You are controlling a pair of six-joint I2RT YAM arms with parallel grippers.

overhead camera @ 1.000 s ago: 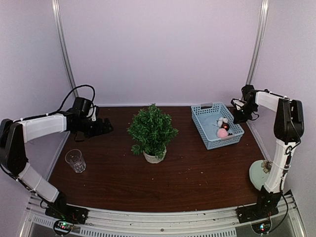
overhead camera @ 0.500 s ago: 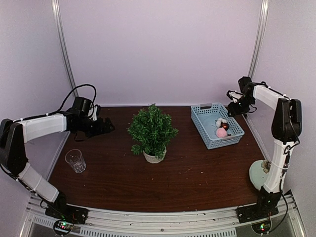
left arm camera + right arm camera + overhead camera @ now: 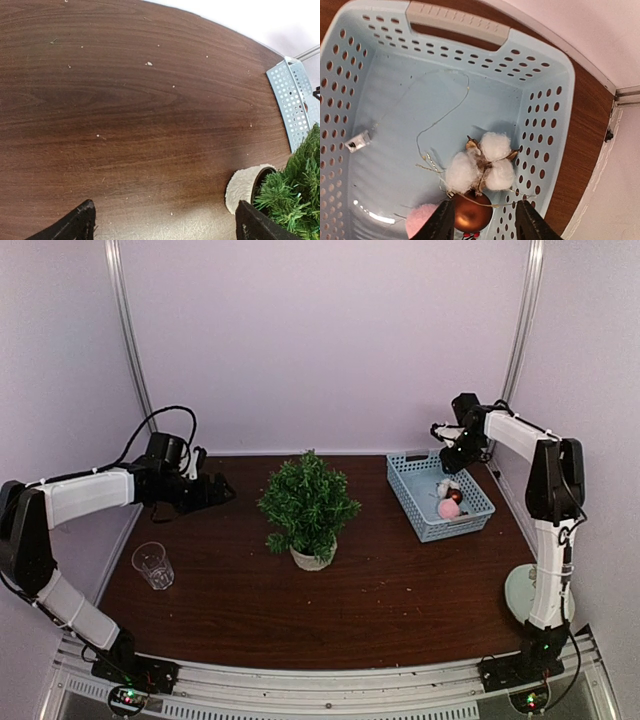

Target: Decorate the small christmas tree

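Note:
The small christmas tree (image 3: 308,502), bushy dark green in a white round pot, stands mid-table; its pot (image 3: 243,187) and sprigs show at the lower right of the left wrist view. My left gripper (image 3: 215,490) is open and empty, left of the tree, over bare wood (image 3: 165,225). My right gripper (image 3: 447,457) is open above the light-blue basket (image 3: 402,478). In the right wrist view (image 3: 485,225) its fingers straddle a copper bauble (image 3: 471,212), with a white cotton boll (image 3: 482,167) above it and a pink pompom (image 3: 420,220) to its left.
A clear drinking glass (image 3: 153,565) stands at the near left. A thin wire string with a small tag (image 3: 359,142) lies on the basket floor. A pale round dish (image 3: 522,592) sits at the table's right edge. White walls close in behind and on both sides.
My right gripper has moved left from the basket's right side to above the basket's far end. My left gripper has shifted slightly towards the tree.

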